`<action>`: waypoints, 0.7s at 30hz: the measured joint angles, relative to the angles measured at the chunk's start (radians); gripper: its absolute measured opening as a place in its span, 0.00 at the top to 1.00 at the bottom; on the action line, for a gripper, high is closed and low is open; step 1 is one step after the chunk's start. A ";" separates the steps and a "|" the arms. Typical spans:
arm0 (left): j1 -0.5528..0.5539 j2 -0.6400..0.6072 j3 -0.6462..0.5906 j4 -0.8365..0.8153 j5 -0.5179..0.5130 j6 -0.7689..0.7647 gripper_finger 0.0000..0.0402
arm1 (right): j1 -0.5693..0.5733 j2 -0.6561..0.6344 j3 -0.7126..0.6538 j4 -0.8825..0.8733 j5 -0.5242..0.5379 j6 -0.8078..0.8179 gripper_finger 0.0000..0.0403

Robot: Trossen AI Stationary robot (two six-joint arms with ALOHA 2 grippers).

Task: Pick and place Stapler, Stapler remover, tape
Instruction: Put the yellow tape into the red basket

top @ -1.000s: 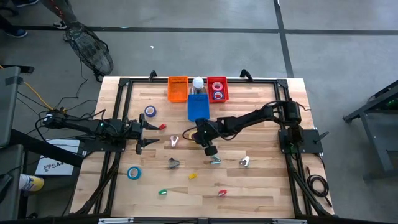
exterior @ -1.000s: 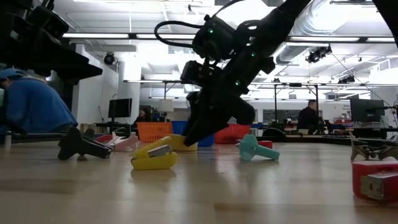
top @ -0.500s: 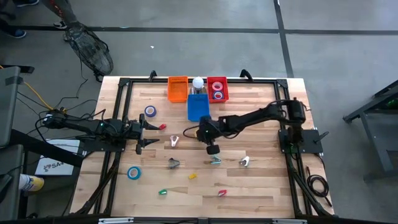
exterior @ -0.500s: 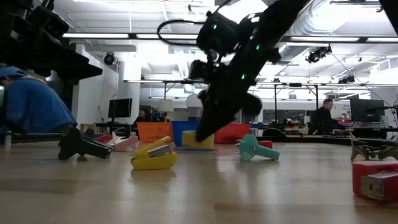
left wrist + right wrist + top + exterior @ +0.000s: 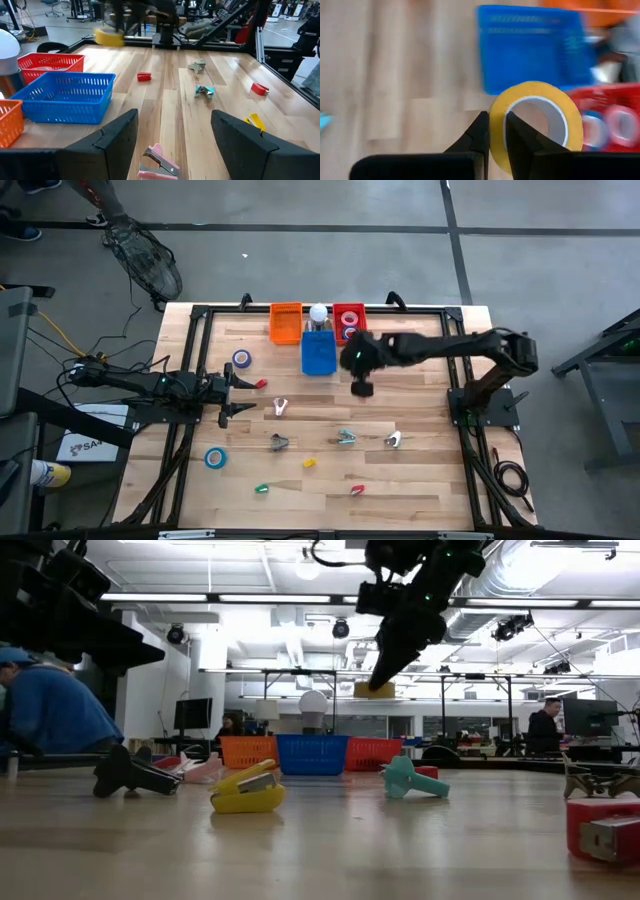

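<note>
My right gripper (image 5: 358, 363) hangs high above the table beside the blue basket (image 5: 318, 354) and the red basket (image 5: 349, 330), shut on a yellow tape roll (image 5: 535, 125). The low view shows that roll (image 5: 375, 690) well above the baskets. Blue-and-pink tape rolls (image 5: 607, 127) lie inside the red basket. Two blue tape rolls (image 5: 241, 358) (image 5: 215, 457) lie flat on the table. Small staplers and staple removers lie scattered, among them a pink one (image 5: 280, 408) and a teal one (image 5: 346, 438). My left gripper (image 5: 233, 396) waits open at the table's left. My right gripper pinches the yellow roll's wall (image 5: 498, 131) between its two fingers, one finger (image 5: 517, 135) inside the open centre and one (image 5: 481, 132) outside. The fingers come from above, pointing down. The roll is lifted clear and hangs below them (image 5: 375, 690).
An orange basket (image 5: 286, 322) and a white ball (image 5: 318, 312) stand at the far edge beside the other baskets. Further small pieces lie on the near half: grey (image 5: 279, 443), white (image 5: 393, 440), yellow (image 5: 309, 463), green (image 5: 262, 489), red (image 5: 357, 490). A person (image 5: 45, 710) sits beyond the table.
My right gripper has risen from the table's middle with the yellow tape roll in its fingers and swung toward the far edge and somewhat right, up beside the blue and red baskets. The roll, earlier low at the tabletop, is now lifted clear.
</note>
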 joint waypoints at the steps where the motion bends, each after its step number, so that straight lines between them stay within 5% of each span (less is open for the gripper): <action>1: 0.000 0.000 0.000 0.000 0.000 0.000 0.39 | -0.028 -0.007 0.000 0.008 0.002 -0.008 0.92; 11: 0.000 0.000 0.000 0.000 0.000 0.000 0.39 | -0.303 0.073 0.000 0.192 -0.067 -0.069 0.92; 21: 0.000 0.000 0.000 0.000 0.000 0.000 0.39 | -0.441 0.150 0.000 0.359 -0.164 0.009 0.92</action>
